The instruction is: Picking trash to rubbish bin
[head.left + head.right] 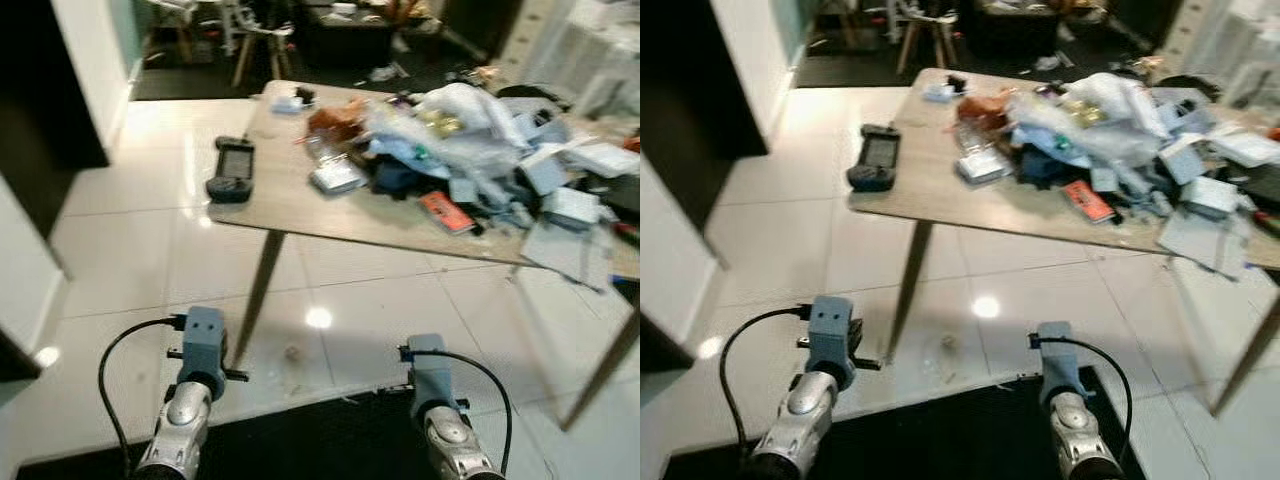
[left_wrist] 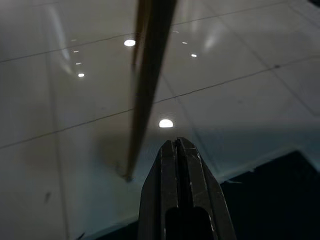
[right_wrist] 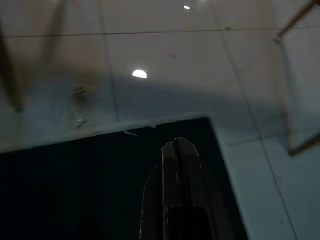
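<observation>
While the approach is judged to be under way, the scene is recorded as follows.

Step in hand: approach to the table (image 1: 300, 205); no trash has been gripped, and a bin cannot be made out.

Trash location: a heap of plastic bags (image 1: 455, 125), paper sheets (image 1: 565, 245) and small boxes is piled on the right half of the table. A red packet (image 1: 446, 212) lies at the near edge of the heap. A small scrap (image 1: 292, 352) lies on the tiled floor (image 1: 130, 250) beside the table leg (image 1: 259, 285).

Other items: a black handheld device (image 1: 231, 170) rests on the left end of the table, well apart from the heap.

Left hand (image 2: 177, 150): held low over the floor near the table leg; fingers pressed together, nothing held.

Right hand (image 3: 176, 150): held low over a dark mat (image 1: 330, 430); fingers pressed together, nothing held.

Next move: it is judged that one hand must be raised to table height, opened, and brought over a loose piece at the near edge of the heap. A bin must then be located.

Caution: the handheld device is not to be taken as trash.
</observation>
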Available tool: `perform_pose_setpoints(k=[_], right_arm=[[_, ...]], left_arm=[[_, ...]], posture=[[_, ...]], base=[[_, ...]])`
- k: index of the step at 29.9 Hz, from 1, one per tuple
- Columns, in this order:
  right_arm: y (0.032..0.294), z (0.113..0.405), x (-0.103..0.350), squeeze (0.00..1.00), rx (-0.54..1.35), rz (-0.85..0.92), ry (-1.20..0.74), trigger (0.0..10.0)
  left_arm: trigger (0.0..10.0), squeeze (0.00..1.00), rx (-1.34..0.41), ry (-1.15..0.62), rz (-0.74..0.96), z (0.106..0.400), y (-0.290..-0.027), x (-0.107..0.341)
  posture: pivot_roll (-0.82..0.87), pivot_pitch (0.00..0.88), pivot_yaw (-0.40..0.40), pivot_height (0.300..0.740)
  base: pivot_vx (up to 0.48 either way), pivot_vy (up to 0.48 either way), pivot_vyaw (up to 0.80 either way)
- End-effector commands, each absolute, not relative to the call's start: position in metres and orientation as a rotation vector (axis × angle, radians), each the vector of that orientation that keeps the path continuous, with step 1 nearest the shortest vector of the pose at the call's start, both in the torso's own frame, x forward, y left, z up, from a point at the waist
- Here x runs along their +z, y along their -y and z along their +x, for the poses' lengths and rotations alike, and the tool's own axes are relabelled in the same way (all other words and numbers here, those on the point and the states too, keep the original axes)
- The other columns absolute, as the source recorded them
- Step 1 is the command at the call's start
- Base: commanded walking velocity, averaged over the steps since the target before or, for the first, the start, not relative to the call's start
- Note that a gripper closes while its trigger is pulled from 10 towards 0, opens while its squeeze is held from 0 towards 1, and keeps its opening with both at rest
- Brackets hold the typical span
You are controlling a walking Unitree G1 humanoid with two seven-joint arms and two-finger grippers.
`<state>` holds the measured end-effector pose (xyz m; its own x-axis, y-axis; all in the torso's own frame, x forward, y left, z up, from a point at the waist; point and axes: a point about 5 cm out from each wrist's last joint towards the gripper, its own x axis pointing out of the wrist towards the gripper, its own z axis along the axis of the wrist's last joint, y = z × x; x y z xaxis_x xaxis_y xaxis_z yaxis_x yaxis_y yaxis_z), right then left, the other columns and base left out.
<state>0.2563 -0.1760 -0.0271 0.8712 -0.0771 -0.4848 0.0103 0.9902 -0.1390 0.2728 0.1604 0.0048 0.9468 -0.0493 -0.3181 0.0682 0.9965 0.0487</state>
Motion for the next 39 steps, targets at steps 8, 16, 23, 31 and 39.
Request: perform_pose_setpoints(k=[8,16,23,31,39], right_arm=[[0.180,0.258,-0.026,0.00,-0.062,-0.131,-0.529,10.0],[0.180,0.255,-0.030,0.00,-0.048,-0.153,-0.557,10.0],[0.183,0.252,-0.032,0.00,-0.041,-0.184,-0.570,10.0],[0.187,0.242,-0.041,0.00,-0.020,-0.196,-0.629,10.0],[0.182,0.239,-0.042,0.00,0.078,-0.289,-0.599,10.0]], left_arm=[[10.0,0.00,-0.057,-0.322,0.049,0.272,-0.159,0.004],[10.0,0.00,-0.066,-0.317,0.024,0.273,-0.157,0.005],[10.0,0.00,-0.066,-0.313,-0.001,0.272,-0.155,0.005],[10.0,0.00,-0.065,-0.329,0.013,0.267,-0.156,0.000],[10.0,0.00,-0.025,-0.359,0.037,0.260,-0.164,-0.009]], posture=[[-0.02,0.013,-0.053,0.740],[-0.02,0.017,-0.055,0.740],[-0.03,0.013,-0.057,0.740],[-0.03,0.003,-0.061,0.740],[-0.03,0.000,-0.068,0.740]], base=[[0.000,0.000,-0.68],[0.000,0.000,0.00],[0.230,0.000,0.00],[0.359,0.000,0.00],[0.178,0.000,0.00]])
